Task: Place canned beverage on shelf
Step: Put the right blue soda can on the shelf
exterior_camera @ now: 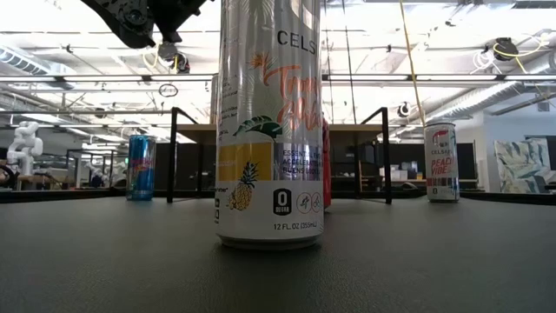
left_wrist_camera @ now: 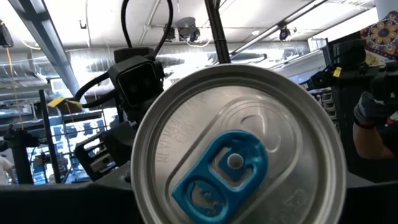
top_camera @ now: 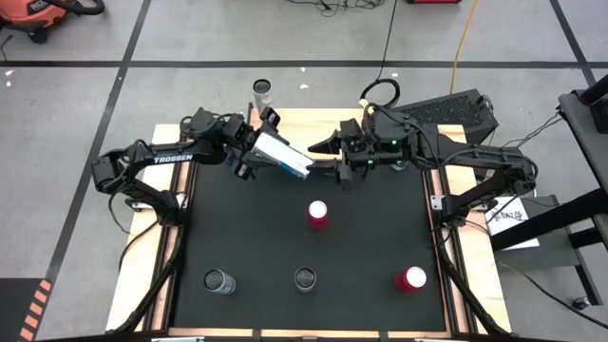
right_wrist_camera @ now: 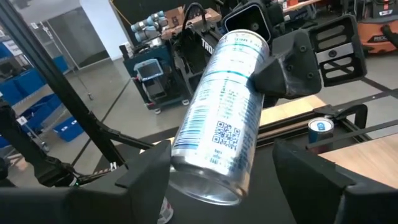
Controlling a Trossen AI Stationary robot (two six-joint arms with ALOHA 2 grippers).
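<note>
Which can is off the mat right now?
The white can gripped in the left hand, held tilted in the air between both arms. The other cans stand upright on the mat or shelf.

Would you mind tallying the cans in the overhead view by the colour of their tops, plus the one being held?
Red-topped cans on the black mat: 2
Silver-topped cans on the mat: 4
Can on the shelf: 1
Can held tilted in the left gripper: 1
Total: 8 cans

Low view: front can top cut off by edge, hides most of red can behind. Left wrist view: held can top rim cropped, body hidden.
</note>
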